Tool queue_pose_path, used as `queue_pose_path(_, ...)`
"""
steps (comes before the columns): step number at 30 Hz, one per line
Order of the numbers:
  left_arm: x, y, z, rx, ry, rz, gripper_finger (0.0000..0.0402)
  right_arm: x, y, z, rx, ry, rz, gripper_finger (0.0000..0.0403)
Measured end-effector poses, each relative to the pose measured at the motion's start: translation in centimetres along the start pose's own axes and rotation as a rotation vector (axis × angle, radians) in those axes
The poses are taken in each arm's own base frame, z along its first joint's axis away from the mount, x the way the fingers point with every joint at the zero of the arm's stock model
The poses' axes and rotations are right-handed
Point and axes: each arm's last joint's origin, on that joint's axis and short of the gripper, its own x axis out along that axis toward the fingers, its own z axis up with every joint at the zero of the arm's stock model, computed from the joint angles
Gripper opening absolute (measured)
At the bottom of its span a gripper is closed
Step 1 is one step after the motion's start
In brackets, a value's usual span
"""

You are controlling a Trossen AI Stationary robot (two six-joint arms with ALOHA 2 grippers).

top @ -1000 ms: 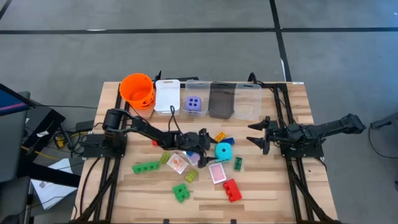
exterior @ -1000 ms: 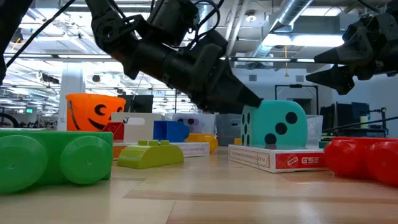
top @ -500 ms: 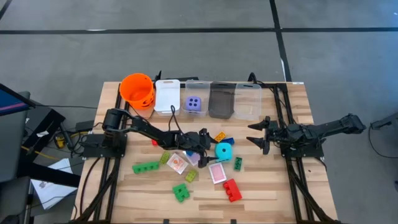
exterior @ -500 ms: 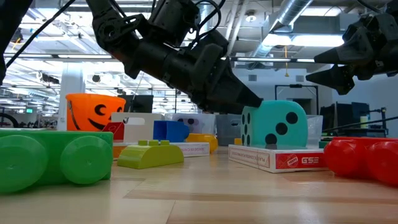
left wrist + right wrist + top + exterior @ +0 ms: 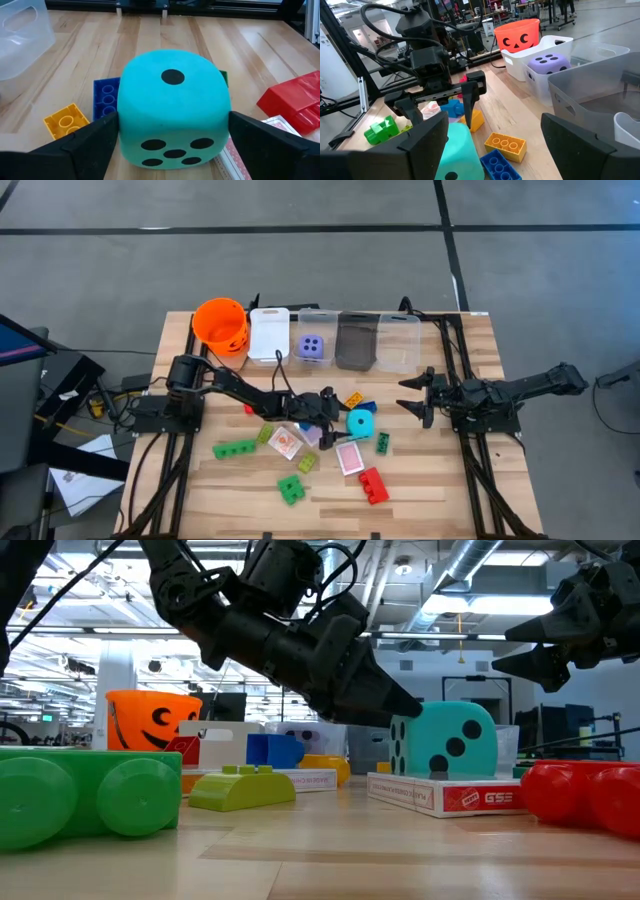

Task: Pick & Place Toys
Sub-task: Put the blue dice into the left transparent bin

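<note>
The cyan dotted die sits on the table mid-field; it fills the left wrist view. My left gripper is open, low over the table, with one finger on each side of the die. My right gripper is open and empty, held above the table to the right of the toys. Around the die lie a yellow brick, a blue brick, a pink-backed card, a red brick and green bricks. A purple die sits in a clear bin. My left gripper comes at the cyan die level, from the table's left. Its fingers stand against the die's two opposite side faces. I cannot tell whether they touch it. The die rests on the table, upright.
An orange pumpkin-face bucket, a white bin and clear bins line the far edge. A second green brick and another card lie toward the near edge.
My left gripper has sunk very slightly, without moving farther toward the cyan die. The die has stayed in place.
</note>
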Motion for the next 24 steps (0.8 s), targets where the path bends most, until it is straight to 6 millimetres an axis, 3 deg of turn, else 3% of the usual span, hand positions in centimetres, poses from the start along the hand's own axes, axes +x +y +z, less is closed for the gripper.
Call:
queue_pose_path(9,-0.09,0.24,0.12,-0.002,0.002,0.011,0.0327,0.0,0.0,0.0,0.0,0.0,0.0,0.0311)
queue_pose_path(24,-0.07,0.17,0.37,-0.004,-0.039,0.0,0.024,0.0,0.0,-0.01,0.0,0.001,0.0,0.0311)
